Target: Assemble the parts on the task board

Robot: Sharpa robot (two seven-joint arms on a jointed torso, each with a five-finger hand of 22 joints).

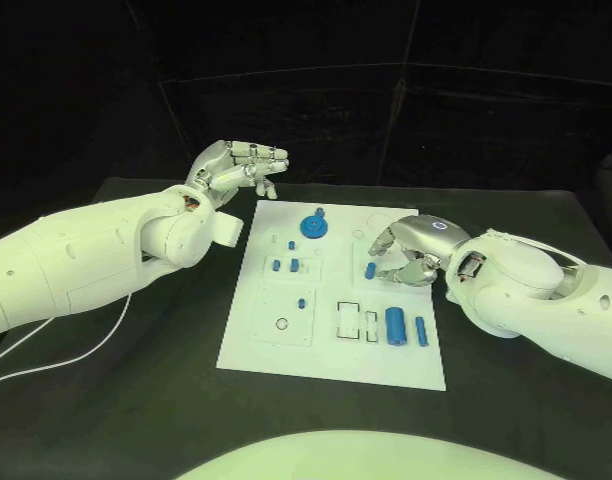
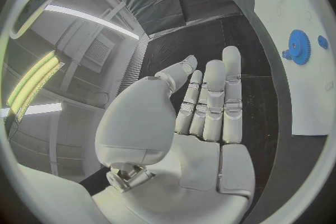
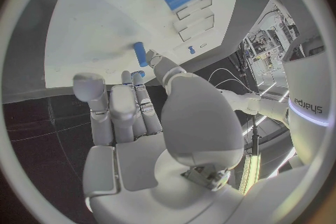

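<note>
The white task board lies in the middle of the table. A blue gear stands at its far end, with small blue pieces nearer the left side. A thick blue cylinder and a slimmer one lie near the front right. My right hand hovers low over the board's right middle. In the right wrist view its thumb and a finger are open around a small blue peg on the board. My left hand is raised beyond the board's far left corner, its fingers straight and the palm empty.
Black table surrounds the board on all sides. Rectangular slots and a small ring outline mark the board's near half. The left wrist view catches the gear and the board's edge.
</note>
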